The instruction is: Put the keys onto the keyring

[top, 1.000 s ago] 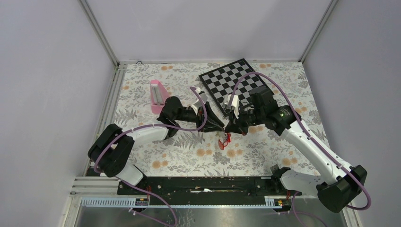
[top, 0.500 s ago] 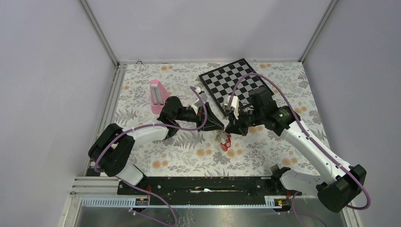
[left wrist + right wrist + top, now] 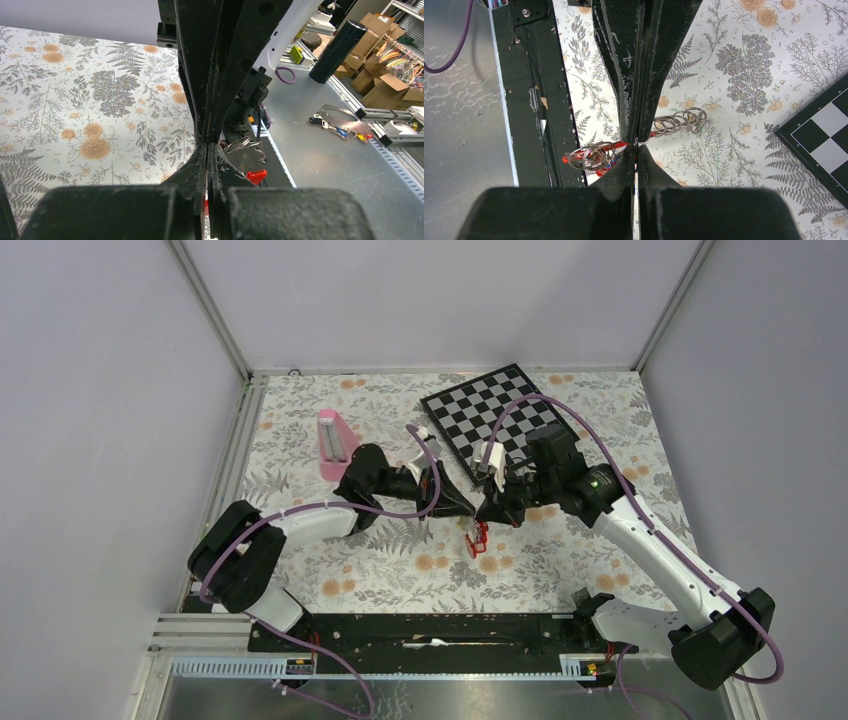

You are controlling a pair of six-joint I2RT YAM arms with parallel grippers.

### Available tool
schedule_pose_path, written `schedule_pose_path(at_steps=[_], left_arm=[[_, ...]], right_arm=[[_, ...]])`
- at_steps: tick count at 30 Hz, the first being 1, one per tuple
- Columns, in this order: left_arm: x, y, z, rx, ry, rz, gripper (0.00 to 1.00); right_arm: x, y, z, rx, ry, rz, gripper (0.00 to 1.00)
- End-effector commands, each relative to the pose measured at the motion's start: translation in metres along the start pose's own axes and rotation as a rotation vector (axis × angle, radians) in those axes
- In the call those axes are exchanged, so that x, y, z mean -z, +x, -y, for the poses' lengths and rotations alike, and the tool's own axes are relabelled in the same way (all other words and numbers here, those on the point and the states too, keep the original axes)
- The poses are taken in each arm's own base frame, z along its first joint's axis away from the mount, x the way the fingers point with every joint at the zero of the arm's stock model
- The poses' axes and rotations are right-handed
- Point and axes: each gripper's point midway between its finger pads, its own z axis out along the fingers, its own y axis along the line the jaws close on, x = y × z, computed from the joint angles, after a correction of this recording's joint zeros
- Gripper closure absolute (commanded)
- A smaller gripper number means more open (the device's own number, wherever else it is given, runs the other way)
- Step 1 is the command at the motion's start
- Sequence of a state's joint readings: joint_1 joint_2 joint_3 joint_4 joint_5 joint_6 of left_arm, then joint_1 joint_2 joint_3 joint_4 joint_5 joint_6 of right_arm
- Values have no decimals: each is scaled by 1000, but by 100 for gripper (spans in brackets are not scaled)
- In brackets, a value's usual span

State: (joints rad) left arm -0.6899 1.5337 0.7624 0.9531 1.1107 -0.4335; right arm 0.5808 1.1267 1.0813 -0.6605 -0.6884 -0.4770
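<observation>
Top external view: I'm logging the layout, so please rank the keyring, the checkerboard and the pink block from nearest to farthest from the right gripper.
From the right gripper:
1. keyring: at its tip, on the near side, pinched by the gripper.
2. checkerboard: behind it, toward the far edge.
3. pink block: far off to the left, past the left arm.

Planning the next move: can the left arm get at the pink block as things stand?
Probably yes: the pink block lies uncovered close beside that arm's wrist, but the left gripper, shut beside the keyring, must first pull back and open.
</observation>
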Motion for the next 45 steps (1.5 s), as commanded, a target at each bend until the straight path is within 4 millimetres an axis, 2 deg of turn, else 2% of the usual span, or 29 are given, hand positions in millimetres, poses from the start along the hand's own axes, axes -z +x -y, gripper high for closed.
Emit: schedule_pose_path(at_steps=[1, 3, 8, 14, 20, 27, 37, 39, 45], left_arm=[[-5, -18, 1, -71, 19, 31, 100], [-4, -20, 4, -82, 30, 36, 100], [0, -30, 19, -116, 75, 90, 100], [2, -37, 28, -115, 100, 137, 100], [2, -40, 31, -120, 102, 153, 100], [2, -43, 30, -120, 94, 166, 100], [0, -36, 11, -79, 16, 176, 100], [0, -35, 6, -74, -4, 179, 100], [1, -30, 3, -65, -17, 173, 100]], right_arm=[[0, -17, -2, 38, -9, 58, 100], [0, -16, -1, 38, -7, 63, 98], [7, -19, 1, 30, 17, 111, 83], [14, -21, -3, 7, 1, 167, 74], [11, -17, -8, -5, -32, 178, 75], [6, -16, -15, -14, -92, 197, 88], [0, -26, -16, -59, -145, 231, 85], [1, -27, -17, -63, -144, 234, 81], [13, -32, -15, -28, -89, 240, 56]])
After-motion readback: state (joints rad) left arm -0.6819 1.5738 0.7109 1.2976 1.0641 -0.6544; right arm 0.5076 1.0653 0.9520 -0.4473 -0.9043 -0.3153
